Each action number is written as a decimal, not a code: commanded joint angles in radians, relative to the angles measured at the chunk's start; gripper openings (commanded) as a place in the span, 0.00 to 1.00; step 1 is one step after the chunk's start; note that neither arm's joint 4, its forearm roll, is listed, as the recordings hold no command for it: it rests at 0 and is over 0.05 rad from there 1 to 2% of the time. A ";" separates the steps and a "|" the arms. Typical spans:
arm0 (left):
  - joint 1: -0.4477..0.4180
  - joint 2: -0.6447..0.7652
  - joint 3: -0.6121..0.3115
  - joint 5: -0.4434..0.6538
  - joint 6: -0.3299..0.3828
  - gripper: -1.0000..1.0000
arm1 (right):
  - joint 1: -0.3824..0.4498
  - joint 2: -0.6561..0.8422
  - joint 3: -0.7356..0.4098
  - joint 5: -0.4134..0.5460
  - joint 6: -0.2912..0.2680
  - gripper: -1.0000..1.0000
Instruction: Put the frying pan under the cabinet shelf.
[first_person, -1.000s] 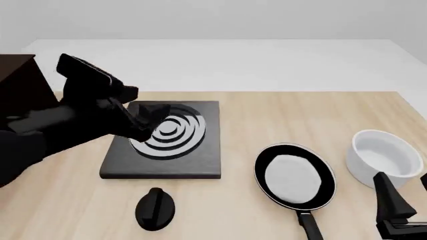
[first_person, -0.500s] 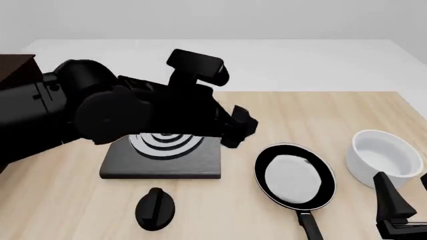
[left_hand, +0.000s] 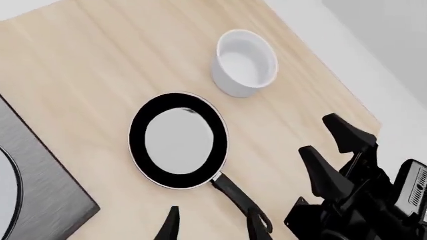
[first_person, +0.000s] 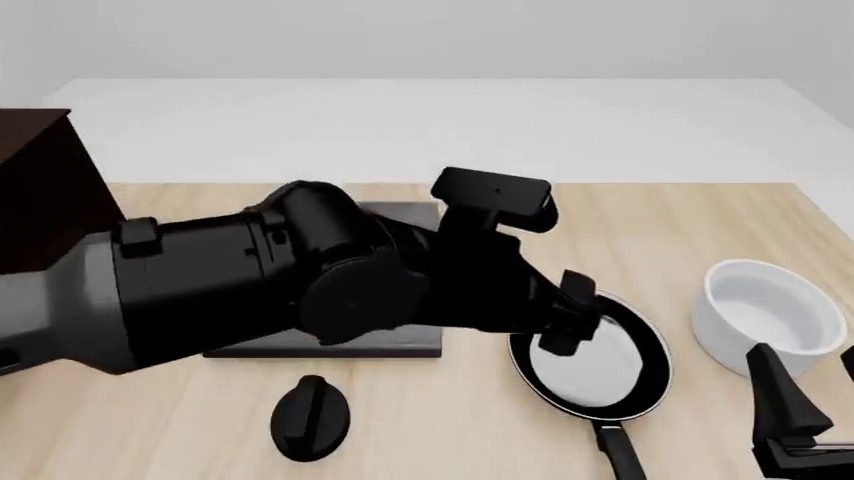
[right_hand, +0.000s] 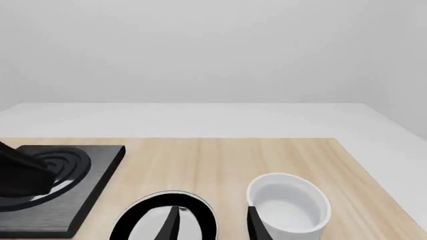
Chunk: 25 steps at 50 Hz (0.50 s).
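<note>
The frying pan (first_person: 607, 368), black with a pale grey inside, lies on the table right of centre, its handle (first_person: 617, 450) pointing toward the front edge. It also shows in the left wrist view (left_hand: 179, 140) and the right wrist view (right_hand: 150, 223). My left gripper (first_person: 567, 315) is open and empty, hovering over the pan's left rim. Its fingertips (left_hand: 256, 226) hang over the pan's body near its rim, well back from the handle. My right gripper (first_person: 807, 390) is open and empty at the front right, beside the pan. Only a corner of the dark brown cabinet (first_person: 40, 190) shows at the far left; its shelf is out of view.
A white deep bowl (first_person: 767, 315) stands right of the pan. A black square plate with grey rings (first_person: 334, 345) lies left of the pan, mostly hidden by my left arm. A black knob-like thing (first_person: 310, 415) lies in front of the plate.
My left arm has swung from over the ringed plate rightward to above the pan. The pan, bowl and right gripper have not moved.
</note>
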 joint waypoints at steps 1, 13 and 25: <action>-0.044 0.045 0.015 -0.066 -0.069 1.00 | 0.000 0.002 0.001 -0.003 0.000 1.00; -0.096 0.092 0.072 -0.176 -0.162 1.00 | 0.000 0.005 0.002 -0.007 0.000 1.00; -0.109 0.126 0.091 -0.238 -0.212 1.00 | 0.000 0.008 0.002 -0.010 0.000 1.00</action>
